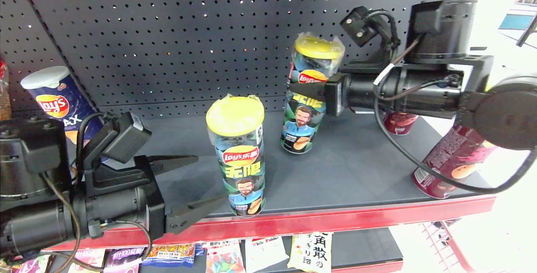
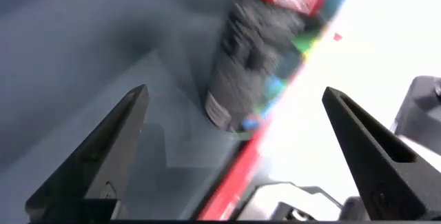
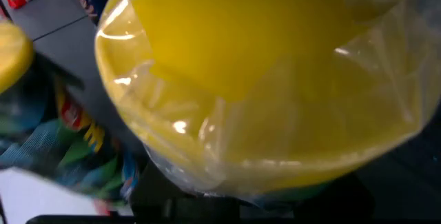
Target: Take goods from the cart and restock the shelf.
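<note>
A: Shelf, what's it made of?
B: The shelf (image 1: 356, 168) has a flat matt grey deck with a glossy red front lip. The pegboard (image 1: 188, 34) behind is dark, with rows of small round holes.

A: Goods on it?
B: Two tall cylinders. The front can (image 1: 241, 159) stands upright near the lip. It has a yellow plastic lid with crinkled clear film gathered over the top. The back can (image 1: 304, 126) is the same kind and is held in the air, tilted.

A: Labels?
B: Both have a red oval logo, large yellow characters below it and a cartoon bearded face near the base. The print is not noted here.

A: Left gripper?
B: The left gripper (image 1: 211, 179) is level with the deck, its black tapered fingers spread wide, just beside the front can and not touching it.

A: Right gripper?
B: The right gripper (image 1: 312, 90) is clamped on the back can at logo height. The can's base is above the deck.

A: Anything extra from the wrist views?
B: The left wrist view looks between the two wedge fingers at the front can (image 2: 238, 72), blurred, by the red lip. The right wrist view looks down on the back can (image 3: 262, 79) and shows the lid's smooth dished top and the glare on the film.

A: Others?
B: A blue can (image 1: 58, 101) with a white lid leans at the far left. Maroon cans (image 1: 453, 159) sit at the right end, and packets (image 1: 268, 252) lie on the tier below.
</note>
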You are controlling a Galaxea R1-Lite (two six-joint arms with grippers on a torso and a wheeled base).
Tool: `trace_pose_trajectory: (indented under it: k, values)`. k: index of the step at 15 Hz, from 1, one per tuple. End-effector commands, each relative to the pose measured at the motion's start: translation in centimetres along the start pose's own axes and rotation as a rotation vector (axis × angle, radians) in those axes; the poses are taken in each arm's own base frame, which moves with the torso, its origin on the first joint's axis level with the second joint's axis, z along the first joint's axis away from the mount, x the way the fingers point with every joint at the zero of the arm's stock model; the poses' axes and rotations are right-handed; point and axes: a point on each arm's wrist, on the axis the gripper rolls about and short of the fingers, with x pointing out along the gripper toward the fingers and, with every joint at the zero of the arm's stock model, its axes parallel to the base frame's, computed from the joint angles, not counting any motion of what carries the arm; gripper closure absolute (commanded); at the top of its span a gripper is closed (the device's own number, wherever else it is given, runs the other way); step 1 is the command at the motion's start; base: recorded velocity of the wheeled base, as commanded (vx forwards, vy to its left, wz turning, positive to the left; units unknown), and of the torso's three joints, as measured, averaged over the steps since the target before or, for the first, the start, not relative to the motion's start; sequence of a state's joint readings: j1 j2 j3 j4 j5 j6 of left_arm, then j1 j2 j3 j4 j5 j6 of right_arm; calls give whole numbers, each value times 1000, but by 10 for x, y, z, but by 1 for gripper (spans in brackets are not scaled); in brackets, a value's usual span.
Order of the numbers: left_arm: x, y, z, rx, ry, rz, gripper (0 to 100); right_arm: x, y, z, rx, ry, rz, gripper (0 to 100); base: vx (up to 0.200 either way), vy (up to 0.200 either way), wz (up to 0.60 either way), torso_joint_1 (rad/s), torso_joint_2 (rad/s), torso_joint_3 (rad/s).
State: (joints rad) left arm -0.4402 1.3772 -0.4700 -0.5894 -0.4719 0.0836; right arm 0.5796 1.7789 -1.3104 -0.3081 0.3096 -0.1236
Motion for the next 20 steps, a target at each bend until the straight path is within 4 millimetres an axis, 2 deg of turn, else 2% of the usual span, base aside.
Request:
trace_pose_trajectory:
  k: [1, 4, 6, 8, 13, 14, 17, 20]
  values:
    - [-13, -4, -4, 1, -8, 13, 0, 48, -8, -16, 7, 28, 22, 100, 0, 0, 0, 0, 0, 0]
    - [-27, -2, -9, -14, -12, 62, 0, 69, -8, -21, 4, 25, 37, 100, 0, 0, 0, 0, 0, 0]
    - [-33, 7, -10, -32, -13, 119, 0, 78, -7, -25, 5, 29, 44, 100, 0, 0, 0, 0, 0, 0]
    - [-38, 14, -11, -46, -16, 168, 0, 82, -3, -26, 3, 30, 55, 100, 0, 0, 0, 0, 0, 0]
    - [-39, 16, -11, -61, -18, 176, 0, 84, 1, -27, 3, 36, 63, 100, 0, 0, 0, 0, 0, 0]
    - [-39, 16, -11, -61, -18, 176, 0, 84, 2, -28, 3, 37, 65, 0, 0, 0, 0, 0, 0, 0]
    - [-38, 16, -11, -59, -21, 175, 0, 79, 2, -24, 18, 31, 57, 0, 0, 0, 0, 0, 0, 0]
    - [-34, 19, -12, -61, -7, 171, 0, 47, 9, -18, 24, 40, 52, 0, 0, 0, 0, 0, 0, 0]
